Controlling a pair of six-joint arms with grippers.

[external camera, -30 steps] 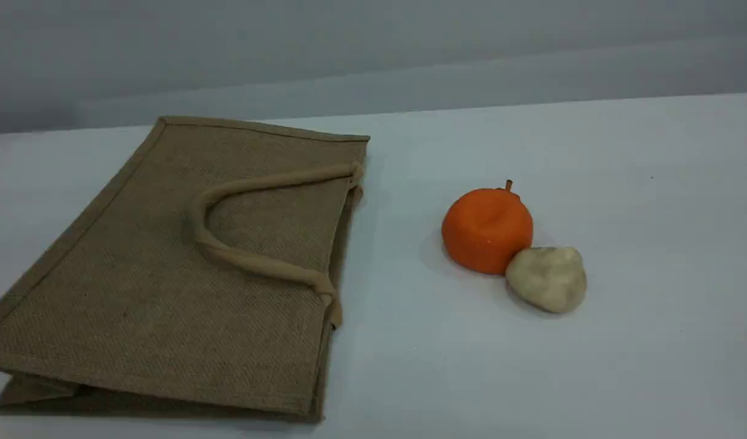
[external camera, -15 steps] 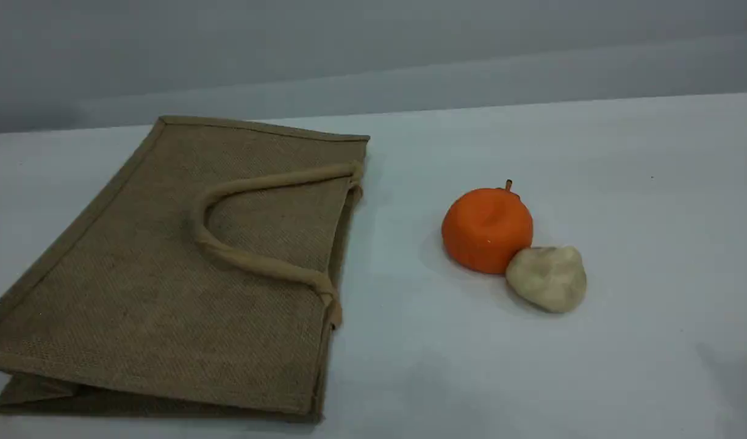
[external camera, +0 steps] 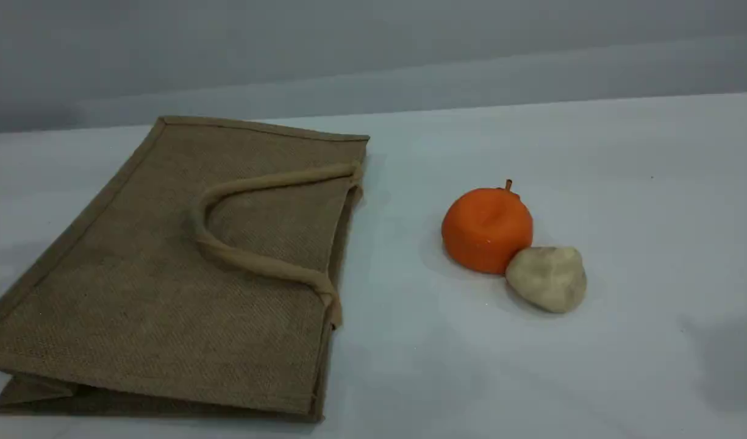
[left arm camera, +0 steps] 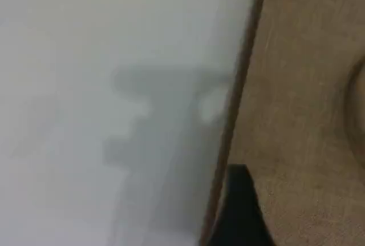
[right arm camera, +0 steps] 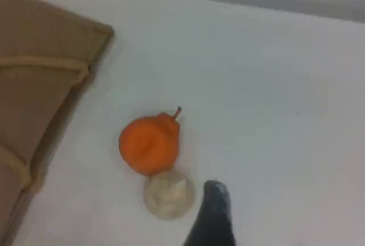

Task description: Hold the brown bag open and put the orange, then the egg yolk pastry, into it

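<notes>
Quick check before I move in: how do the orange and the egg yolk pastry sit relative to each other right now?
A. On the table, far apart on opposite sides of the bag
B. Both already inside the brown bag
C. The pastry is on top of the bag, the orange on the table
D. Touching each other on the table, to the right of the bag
D: the orange and the egg yolk pastry rest against each other on the table, right of the flat brown bag.

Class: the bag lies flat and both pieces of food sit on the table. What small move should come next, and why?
Probably lower the left gripper onto the brown bag's upper handle to lift the mouth open. The bag lies folded shut, and the orange and egg yolk pastry lie untouched beside it.
</notes>
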